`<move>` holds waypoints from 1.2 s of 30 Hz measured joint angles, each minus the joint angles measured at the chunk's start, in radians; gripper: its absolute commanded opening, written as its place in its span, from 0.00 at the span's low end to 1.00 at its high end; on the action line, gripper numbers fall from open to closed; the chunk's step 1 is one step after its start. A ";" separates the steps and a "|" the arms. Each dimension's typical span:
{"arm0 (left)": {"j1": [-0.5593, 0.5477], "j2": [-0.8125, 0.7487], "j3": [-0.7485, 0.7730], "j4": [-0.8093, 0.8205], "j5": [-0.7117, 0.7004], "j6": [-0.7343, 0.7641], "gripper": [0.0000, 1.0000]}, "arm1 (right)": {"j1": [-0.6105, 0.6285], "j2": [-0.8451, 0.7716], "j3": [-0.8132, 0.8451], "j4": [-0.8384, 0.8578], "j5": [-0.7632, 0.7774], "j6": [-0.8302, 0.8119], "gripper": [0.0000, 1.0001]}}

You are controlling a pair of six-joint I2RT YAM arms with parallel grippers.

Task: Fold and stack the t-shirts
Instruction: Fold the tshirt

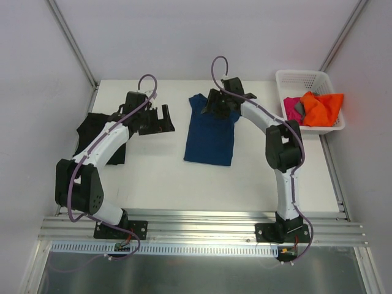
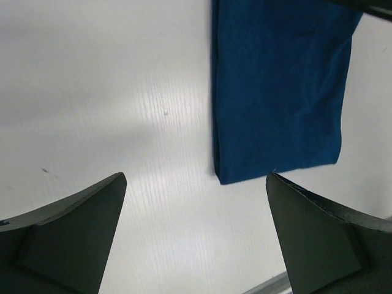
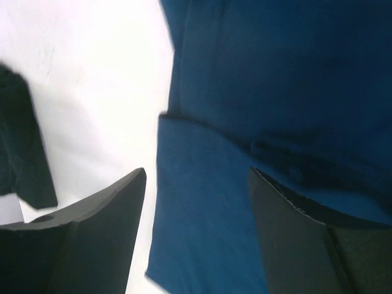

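Left gripper [image 2: 196,184] fingers are seen closest, dark wedges in the bottom corners of the left wrist view, spread to full width with nothing between them; bare white table [image 2: 110,104] is seen beneath

- Left gripper [image 1: 162,119] is held over the table's left half, apart from the navy t-shirt [image 2: 275,92], whose near hem and straight left edge are seen from that wrist
- Navy t-shirt [image 1: 210,138] is laid flat at mid-table as a long narrow shape, one sleeve showing at its far left corner
- Right gripper [image 1: 209,105] is placed over the far end of the navy shirt; fingers are parted, blue cloth [image 3: 275,73] filling the gap [image 3: 197,174] below them, a folded layer edge visible. Contact with the cloth cannot be told
- Black t-shirt [image 1: 92,125] is spread at the table's left edge, partly covered by the left arm; its dark cloth [image 3: 18,141] is caught at the left of the right wrist view
- White basket [image 1: 303,75] is set at the far right corner; orange [image 1: 321,109], magenta [image 1: 290,107] and grey [image 1: 299,109] shirts are bundled inside, orange on top
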 measured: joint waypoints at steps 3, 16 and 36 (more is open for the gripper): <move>0.000 -0.021 -0.057 0.000 0.061 -0.005 0.99 | -0.003 -0.140 -0.099 -0.031 -0.003 -0.028 0.71; 0.000 0.119 -0.173 0.019 0.257 -0.104 0.99 | -0.077 -0.644 -0.846 -0.089 -0.120 0.086 0.70; -0.015 0.414 -0.024 0.126 0.383 -0.210 0.65 | -0.172 -0.460 -0.837 0.011 -0.224 0.245 0.58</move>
